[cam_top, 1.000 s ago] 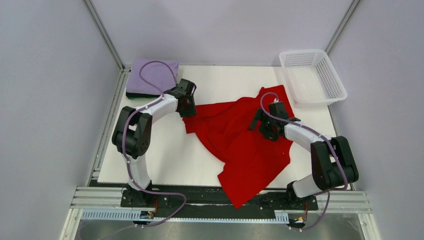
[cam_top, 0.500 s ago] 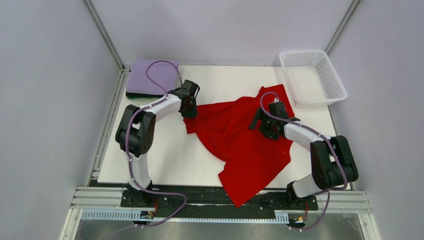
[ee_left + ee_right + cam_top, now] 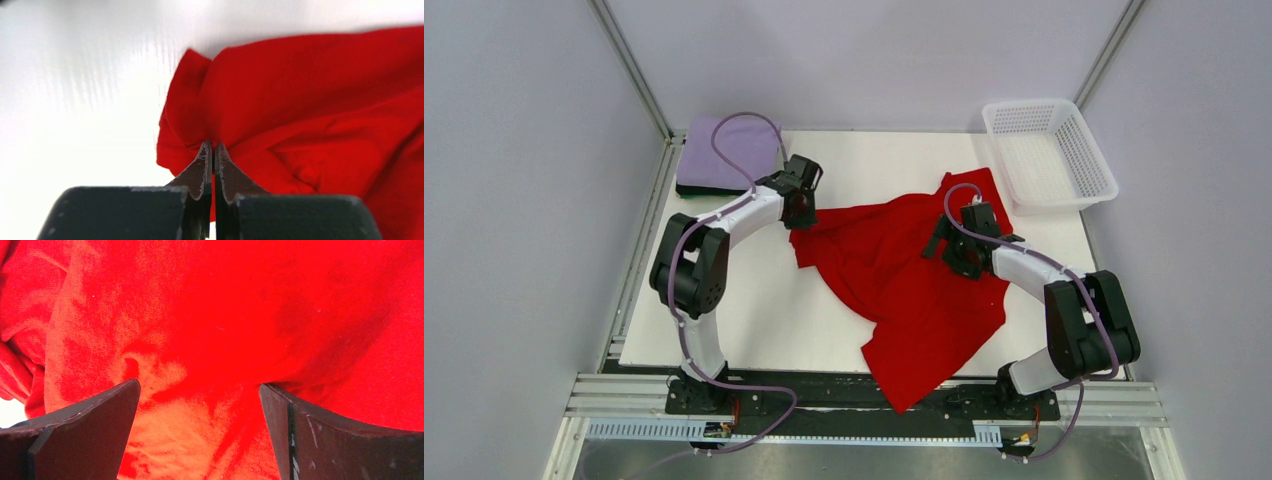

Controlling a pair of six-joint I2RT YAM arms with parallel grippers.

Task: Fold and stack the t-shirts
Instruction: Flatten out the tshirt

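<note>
A crumpled red t-shirt [image 3: 904,290] lies spread over the middle and right of the white table [image 3: 724,310], its lower corner hanging over the near edge. My left gripper [image 3: 800,218] is shut on the shirt's left edge; the left wrist view shows the fingertips [image 3: 206,152] pinching red cloth [image 3: 310,100]. My right gripper [image 3: 951,252] is open, its fingers [image 3: 295,415] resting down on the red shirt [image 3: 210,315] near its right side. A folded lavender t-shirt [image 3: 729,150] lies on a dark green one [image 3: 688,191] at the back left corner.
A white plastic mesh basket [image 3: 1049,152] stands at the back right corner. Metal frame posts and grey walls enclose the table. Bare table surface shows to the left of the red shirt and along the back.
</note>
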